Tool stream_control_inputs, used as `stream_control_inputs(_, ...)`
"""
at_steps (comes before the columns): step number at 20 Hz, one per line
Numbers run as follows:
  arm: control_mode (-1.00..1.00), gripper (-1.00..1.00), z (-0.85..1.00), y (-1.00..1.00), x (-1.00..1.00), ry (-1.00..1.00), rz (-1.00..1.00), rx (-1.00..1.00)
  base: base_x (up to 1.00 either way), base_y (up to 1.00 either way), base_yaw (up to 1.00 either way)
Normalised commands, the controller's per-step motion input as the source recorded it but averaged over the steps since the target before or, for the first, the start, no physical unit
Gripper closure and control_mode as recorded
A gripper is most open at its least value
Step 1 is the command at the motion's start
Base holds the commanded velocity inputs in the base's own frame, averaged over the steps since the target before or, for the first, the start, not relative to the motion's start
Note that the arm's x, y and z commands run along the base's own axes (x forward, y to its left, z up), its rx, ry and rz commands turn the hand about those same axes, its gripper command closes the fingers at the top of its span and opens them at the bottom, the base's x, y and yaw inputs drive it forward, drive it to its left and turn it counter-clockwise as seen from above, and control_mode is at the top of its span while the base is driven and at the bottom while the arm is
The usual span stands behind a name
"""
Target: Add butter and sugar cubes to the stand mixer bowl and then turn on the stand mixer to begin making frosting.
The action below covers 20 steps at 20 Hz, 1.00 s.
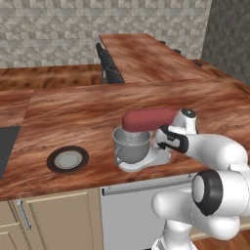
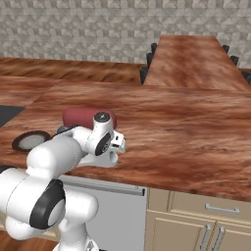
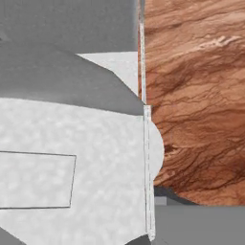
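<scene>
Nearest the base cameras, the white arm bends forward over the counter [image 1: 73, 112] edge, its gripper [image 1: 163, 138] pressed in at the rear of the stand mixer [image 1: 146, 120]. Jaws: hidden behind the hand in both base views, and no fingertip is clear in the hand view, so I cannot tell if they are spread or closed, or whether they touch anything. Hand view is very close on the mixer's pale grey-white body [image 3: 95, 158], with wood grain of the counter to its side.

Stand mixer: dark red rounded head, lying level over the bowl; pale base resting on the counter near its front edge. Stand mixer bowl [image 1: 131, 145]: grey metal, round, side handle toward the left, seated on the base beneath the head. Contents of bowl cannot be made out; a faint whisk shape shows inside.

Left of the mixer, well apart, a dark round plate [image 1: 68, 159] with grey centre lies flat, nothing on it.

Beyond, a stone-pattern wall [image 1: 49, 29].
</scene>
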Motion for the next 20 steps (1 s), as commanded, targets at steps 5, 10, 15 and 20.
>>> stream_control_inputs(5,-1.0,1.0,0.57,-0.24,0.18,0.0,0.0,0.18,0.0,0.0,0.0)
stream_control_inputs(10,-1.0,1.0,0.15,-0.38,0.05,0.0,0.0,0.07,0.0,0.0,0.0)
stream_control_inputs(15,-1.0,1.0,0.0,-0.38,0.0,0.01,0.0,0.01,0.0,0.0,0.0)
stream_control_inputs(20,-1.0,1.0,0.0,-0.44,0.0,0.01,0.0,0.0,0.0,0.0,0.0)
